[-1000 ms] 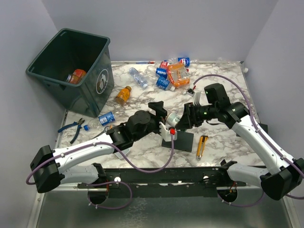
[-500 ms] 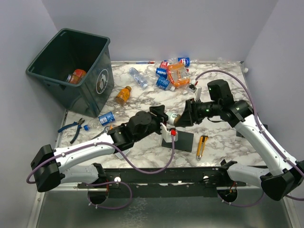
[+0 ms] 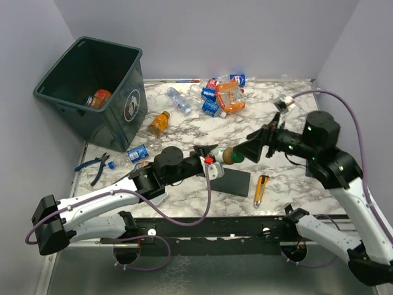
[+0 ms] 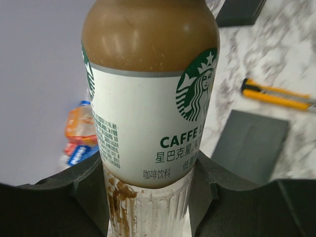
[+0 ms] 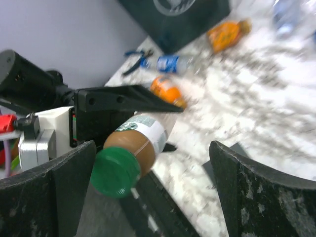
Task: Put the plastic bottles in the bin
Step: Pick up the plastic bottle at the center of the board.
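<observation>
Top external: seeing left gripper [image 3: 214, 158] clamped on a Starbucks coffee bottle [image 3: 226, 155], held sideways above the marble table [image 3: 184, 129], green cap [image 3: 237, 157] pointing at the right gripper [image 3: 252, 149]. Left wrist confirms it: 2 fingers [image 4: 91, 195] pressed on the clear lower end, brown liquid above that, white label with "CAFFE" readable. Right wrist: seeing right jaws spread wide, 1 finger either side of the cap, neither touching it.

Under the held bottle, seeing black flat pad [image 3: 233, 181] on the table, yellow utility knife [image 3: 261, 188] just beside it toward the right arm.

Bin [image 3: 92, 123] upright at far left, well apart from the held bottle, white litter symbol facing the table, 1 orange-tinted bottle [image 3: 100, 97] lying inside. Near the bin on the marble: 1 small orange bottle [image 3: 159, 123], 1 blue-label bottle [image 3: 138, 152], blue-handled pliers [image 3: 95, 165].

At the far edge, seeing a pile of crushed bottles [image 3: 212, 101] with blue and red labels, 1 orange-tinted jug [image 3: 229, 97] among them, 1 clear bottle [image 3: 179, 100] lying just left of the pile.
</observation>
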